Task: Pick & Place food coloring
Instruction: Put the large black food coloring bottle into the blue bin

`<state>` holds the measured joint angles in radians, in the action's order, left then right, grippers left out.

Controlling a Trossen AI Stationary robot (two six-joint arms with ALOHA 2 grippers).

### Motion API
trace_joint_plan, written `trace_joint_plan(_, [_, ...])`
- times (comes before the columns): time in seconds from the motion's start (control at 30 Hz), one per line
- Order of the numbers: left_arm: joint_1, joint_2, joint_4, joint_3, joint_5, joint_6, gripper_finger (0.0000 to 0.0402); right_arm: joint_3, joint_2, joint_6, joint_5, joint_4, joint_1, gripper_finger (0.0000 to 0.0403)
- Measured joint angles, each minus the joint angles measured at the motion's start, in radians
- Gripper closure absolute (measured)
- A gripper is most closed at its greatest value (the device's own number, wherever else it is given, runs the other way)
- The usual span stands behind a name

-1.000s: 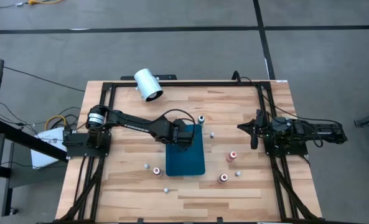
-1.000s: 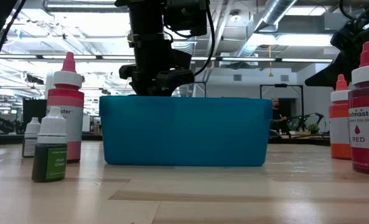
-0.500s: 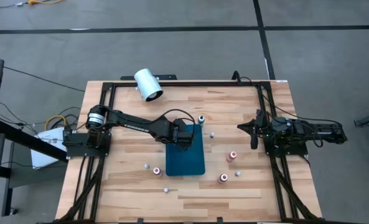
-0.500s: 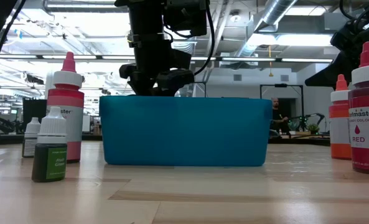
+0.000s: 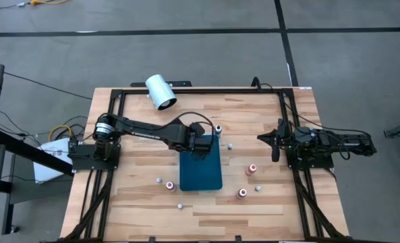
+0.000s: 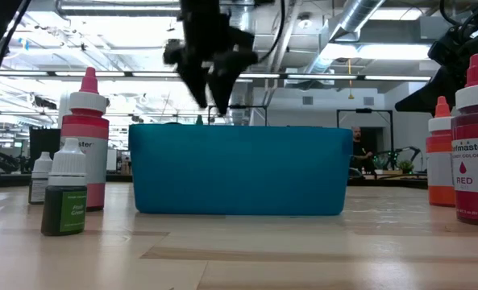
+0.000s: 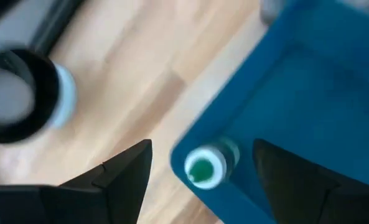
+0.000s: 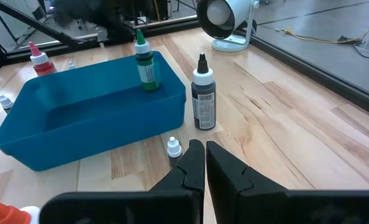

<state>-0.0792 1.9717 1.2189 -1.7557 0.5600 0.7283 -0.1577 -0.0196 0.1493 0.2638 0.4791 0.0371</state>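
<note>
The food coloring bottles are scattered. A green-topped one [image 7: 206, 167] stands upright in the far-left corner of the blue tray [image 5: 201, 169], and also shows as the green bottle [image 8: 145, 65]. My left gripper [image 7: 203, 144] hovers open above it, fingers on either side without touching; in the low view the left gripper [image 6: 213, 76] is above the tray rim. A black-topped bottle [image 5: 218, 129] stands just beyond the tray. Red-topped bottles [image 5: 252, 169] [image 5: 241, 194] stand to its right. My right gripper [image 8: 204, 163] waits shut at the table's right side.
A white cylinder [image 5: 160, 92] lies at the far edge. Small bottles [image 5: 170, 185] [image 5: 180, 205] sit left of and in front of the tray, with tiny ones [image 5: 229, 145] [image 5: 258, 188] on its right. In the low view a pink-topped bottle [image 6: 87, 137] and a green one [image 6: 65, 189] stand near.
My left gripper has risen from the tray's rim to well above it and shifted slightly toward the far edge. The green-topped bottle stays standing in the tray's corner.
</note>
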Motion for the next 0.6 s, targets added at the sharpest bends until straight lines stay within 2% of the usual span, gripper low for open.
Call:
trace_joint_plan(0.2, [0.012,-0.001,-0.023,-0.17,0.103,-0.125,0.0131,0.0,0.0,0.0,0.0,0.0,0.0,0.0396])
trace_joint_plan(0.33, [0.035,-0.001,-0.13,-0.241,0.086,-0.238,0.0131,0.0,0.0,0.0,0.0,0.0,0.0,0.0396])
trace_joint_plan(0.43, [0.061,-0.001,-0.256,-0.259,0.005,-0.328,0.0131,0.0,0.0,0.0,0.0,0.0,0.0,0.0396])
trace_joint_plan(0.6, [0.116,-0.001,-0.4,-0.26,-0.237,-0.365,0.0132,0.0,0.0,0.0,0.0,0.0,0.0,0.0396])
